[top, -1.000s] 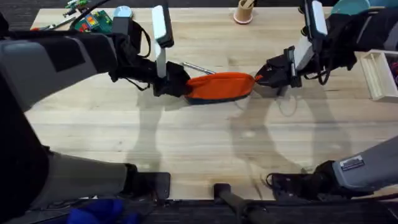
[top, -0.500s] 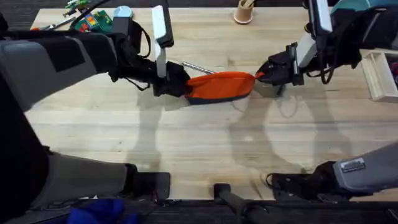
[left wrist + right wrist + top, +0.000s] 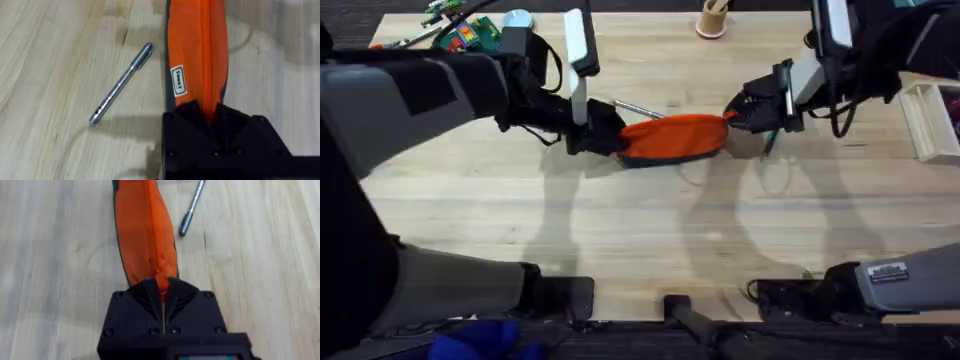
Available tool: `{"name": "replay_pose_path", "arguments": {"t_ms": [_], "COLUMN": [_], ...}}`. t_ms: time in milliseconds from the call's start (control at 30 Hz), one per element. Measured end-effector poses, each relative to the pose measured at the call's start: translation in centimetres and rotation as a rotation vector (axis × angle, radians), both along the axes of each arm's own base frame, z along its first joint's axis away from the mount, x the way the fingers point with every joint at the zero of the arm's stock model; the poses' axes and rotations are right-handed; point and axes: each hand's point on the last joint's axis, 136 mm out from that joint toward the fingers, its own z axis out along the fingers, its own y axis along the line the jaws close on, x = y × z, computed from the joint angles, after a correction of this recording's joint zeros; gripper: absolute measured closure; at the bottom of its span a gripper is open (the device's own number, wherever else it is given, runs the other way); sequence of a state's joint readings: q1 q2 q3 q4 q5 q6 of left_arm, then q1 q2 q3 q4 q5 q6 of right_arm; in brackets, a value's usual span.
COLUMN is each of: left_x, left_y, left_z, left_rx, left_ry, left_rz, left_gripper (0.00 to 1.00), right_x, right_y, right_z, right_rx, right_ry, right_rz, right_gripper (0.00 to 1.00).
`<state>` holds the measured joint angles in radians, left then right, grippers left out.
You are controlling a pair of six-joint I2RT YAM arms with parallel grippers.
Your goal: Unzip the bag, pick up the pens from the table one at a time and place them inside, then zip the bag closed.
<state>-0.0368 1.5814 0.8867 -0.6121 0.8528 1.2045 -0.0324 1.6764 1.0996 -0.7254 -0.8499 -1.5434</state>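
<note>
Left gripper (image 3: pixel 210 117) is clamping the bag (image 3: pixel 672 138) end while right gripper (image 3: pixel 161 292) is pinching the zipper pull (best dragged straight along the seam).

Both ends of the bag (image 3: pixel 672 138) are blocked by the left gripper (image 3: pixel 610 135) and right gripper (image 3: pixel 738 113), the silver pen (image 3: pixel 638 108) lies just behind it, and the table (image 3: pixel 640 230) in front lies open.

The left end of the bag (image 3: pixel 672 137) is hidden by the left gripper (image 3: pixel 605 135). The zipper pull is covered inside the right gripper (image 3: pixel 163 299). The silver pen (image 3: pixel 638 108) is partly hidden behind the bag.
</note>
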Motion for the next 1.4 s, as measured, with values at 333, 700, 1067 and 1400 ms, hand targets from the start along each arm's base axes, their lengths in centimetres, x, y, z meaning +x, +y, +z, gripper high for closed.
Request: {"name": "replay_pose_path", "arguments": {"t_ms": [333, 700, 1067, 1400], "left_x": [0.0, 0.1, 0.2, 0.2], "left_y": [0.1, 0.1, 0.4, 0.6], "left_z": [0.0, -0.1, -0.1, -0.2], "left_rx": [0.001, 0.004, 0.008, 0.014], "left_ry": [0.000, 0.000, 0.000, 0.001], "left_rz": [0.002, 0.004, 0.012, 0.017], "left_gripper": [0.959, 0.959, 0.959, 0.959], "right_x": [0.3, 0.5, 0.6, 0.7], "right_y": [1.1, 3.3, 6.0, 8.0], "right_z": [0.2, 0.8, 1.5, 2.6], "right_rx": [-0.049, -0.104, -0.206, -0.230], "right_ry": [0.024, 0.009, -0.032, -0.051], "right_rz": [-0.004, 0.032, 0.072, 0.079], "right_gripper": [0.972, 0.972, 0.972, 0.972]}}
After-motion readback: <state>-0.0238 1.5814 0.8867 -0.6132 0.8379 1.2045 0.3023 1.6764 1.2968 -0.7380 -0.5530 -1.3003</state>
